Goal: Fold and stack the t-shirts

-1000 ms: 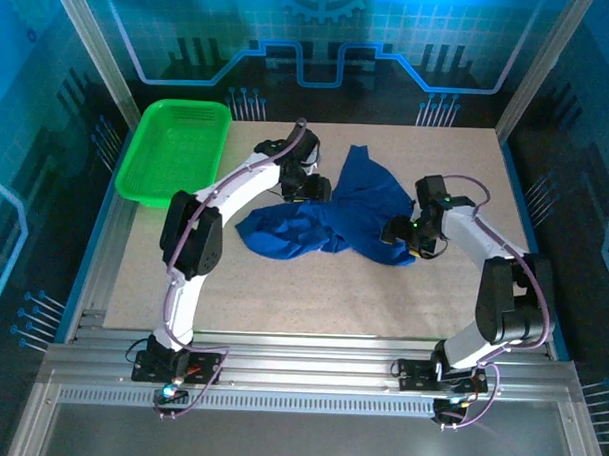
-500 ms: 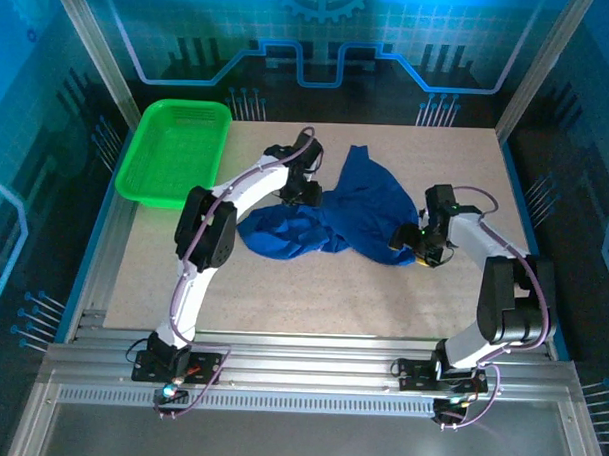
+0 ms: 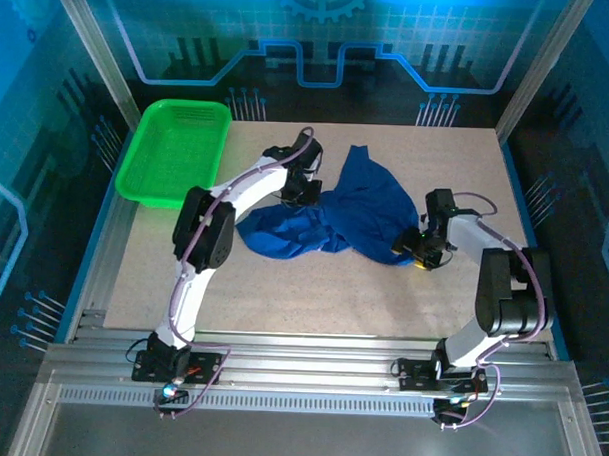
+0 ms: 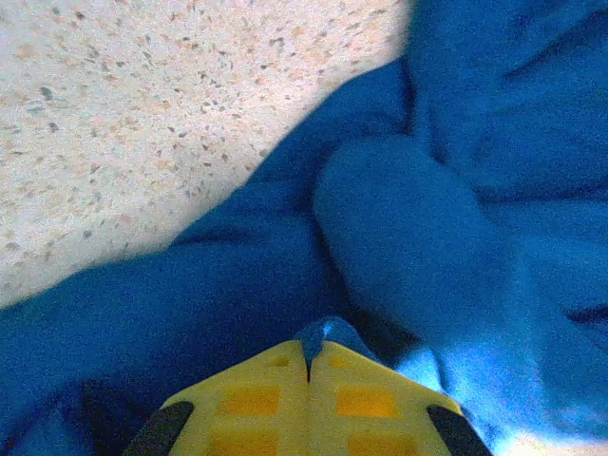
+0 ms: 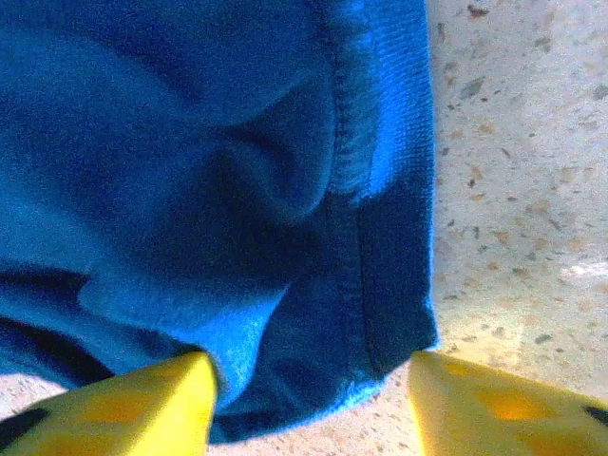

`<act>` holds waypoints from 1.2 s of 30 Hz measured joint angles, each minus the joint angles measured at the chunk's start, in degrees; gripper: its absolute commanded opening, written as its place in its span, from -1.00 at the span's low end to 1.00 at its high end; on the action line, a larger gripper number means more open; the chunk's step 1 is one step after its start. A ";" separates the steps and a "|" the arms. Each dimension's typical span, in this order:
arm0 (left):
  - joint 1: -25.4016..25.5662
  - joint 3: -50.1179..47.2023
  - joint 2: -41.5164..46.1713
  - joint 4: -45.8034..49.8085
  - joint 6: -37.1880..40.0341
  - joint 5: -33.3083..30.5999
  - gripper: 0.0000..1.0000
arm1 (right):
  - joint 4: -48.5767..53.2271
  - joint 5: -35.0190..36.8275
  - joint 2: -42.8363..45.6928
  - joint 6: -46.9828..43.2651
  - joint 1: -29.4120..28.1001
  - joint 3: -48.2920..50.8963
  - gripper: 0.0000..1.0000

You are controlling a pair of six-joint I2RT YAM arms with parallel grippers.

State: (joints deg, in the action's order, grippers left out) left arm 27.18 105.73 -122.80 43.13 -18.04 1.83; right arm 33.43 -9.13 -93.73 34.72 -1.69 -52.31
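Grasping is in hand: the shirt, crumpled on the surface, is pinched at its 10 o'clock edge by the closed left end effector. Its 4 o'clock hem is straddled by the parted right end effector. Closure there, then spreading flat, is called for next.

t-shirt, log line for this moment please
t-shirt crumpled, unfolded | left gripper jaws shut on its cloth | right gripper jaws open astride hem
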 measured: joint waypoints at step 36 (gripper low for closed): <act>-18.93 28.87 19.02 -5.53 1.77 18.36 -1.00 | 7.54 -10.49 5.38 -1.29 12.02 -62.38 -1.00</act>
State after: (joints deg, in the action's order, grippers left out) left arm 8.25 134.61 -103.79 37.60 -16.27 20.18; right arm 40.97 -19.62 -88.36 33.43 10.33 -114.69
